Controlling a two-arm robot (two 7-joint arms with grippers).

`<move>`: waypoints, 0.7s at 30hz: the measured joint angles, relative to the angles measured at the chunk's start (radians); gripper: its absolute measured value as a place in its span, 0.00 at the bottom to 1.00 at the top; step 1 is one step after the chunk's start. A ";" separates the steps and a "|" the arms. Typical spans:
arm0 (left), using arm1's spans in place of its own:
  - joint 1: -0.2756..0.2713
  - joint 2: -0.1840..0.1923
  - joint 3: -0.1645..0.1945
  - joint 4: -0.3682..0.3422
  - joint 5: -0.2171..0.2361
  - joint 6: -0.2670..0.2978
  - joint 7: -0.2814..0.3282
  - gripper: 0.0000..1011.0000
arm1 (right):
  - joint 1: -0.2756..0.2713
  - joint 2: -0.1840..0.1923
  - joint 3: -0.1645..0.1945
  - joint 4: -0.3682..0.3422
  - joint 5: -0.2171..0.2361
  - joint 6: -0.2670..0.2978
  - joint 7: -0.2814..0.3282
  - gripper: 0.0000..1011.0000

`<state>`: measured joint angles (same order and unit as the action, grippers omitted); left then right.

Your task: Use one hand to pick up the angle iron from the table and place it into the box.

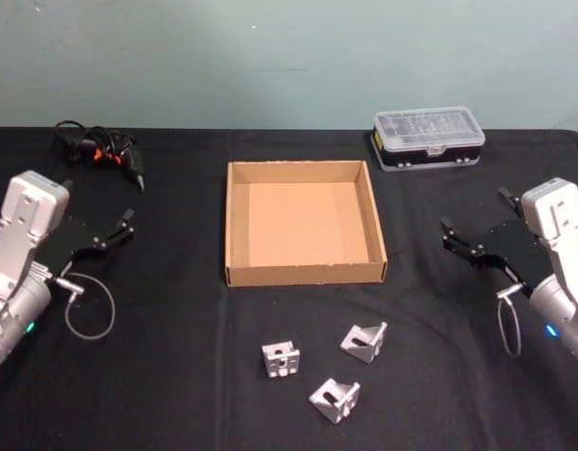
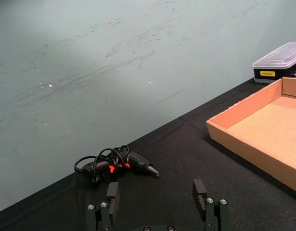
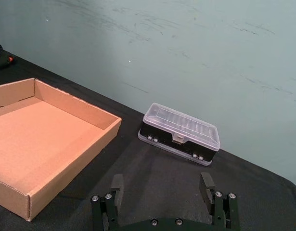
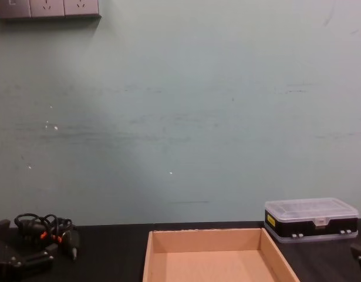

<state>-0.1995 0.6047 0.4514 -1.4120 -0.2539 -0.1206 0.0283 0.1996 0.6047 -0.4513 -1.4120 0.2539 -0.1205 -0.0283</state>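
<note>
Three silvery angle irons lie on the black table (image 1: 176, 376), clustered a little to the robot's side of the tan box (image 1: 303, 274). The left angle iron (image 1: 282, 359) sits below the middle of the box's near wall. The right angle iron (image 1: 364, 341) is just beside it, under the box's right near corner. The nearest angle iron (image 1: 335, 399) lies closest to the robot, between the other two. All three rest on the cloth outside the box, apart from its wall and from each other.

The left gripper (image 1: 99, 200) hangs at the table's left side with its fingers spread wide and nothing between them (its wrist camera shows the gap plainly). It points towards a black corded tool with orange marks (image 1: 99, 148) near the far left edge. The right gripper (image 1: 475, 210) hangs at the table's right side, fingers likewise spread and holding nothing, turned towards the black case with a clear lid (image 1: 428, 138) beyond the box's right far corner.

The angle irons lie between the two grippers and nearer the robot than either, well apart from both. The right angle iron is the one closest to the right gripper.
</note>
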 joint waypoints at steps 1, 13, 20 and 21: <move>0.000 0.000 0.000 0.000 0.000 0.000 0.000 0.99 | 0.000 0.000 0.000 0.000 0.000 0.000 0.000 0.99; 0.000 0.000 0.000 0.000 0.000 0.000 0.000 0.99 | 0.000 0.000 0.000 0.000 0.000 0.000 0.000 0.99; 0.000 0.000 0.000 0.000 0.000 0.000 0.000 0.99 | 0.000 0.000 0.000 0.000 0.000 0.000 0.000 0.99; 0.000 0.000 0.000 0.000 0.000 0.000 0.000 0.99 | 0.000 0.000 0.000 0.000 0.000 0.000 0.000 0.99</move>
<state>-0.1995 0.6046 0.4514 -1.4120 -0.2539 -0.1205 0.0283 0.1996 0.6047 -0.4514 -1.4120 0.2539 -0.1205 -0.0283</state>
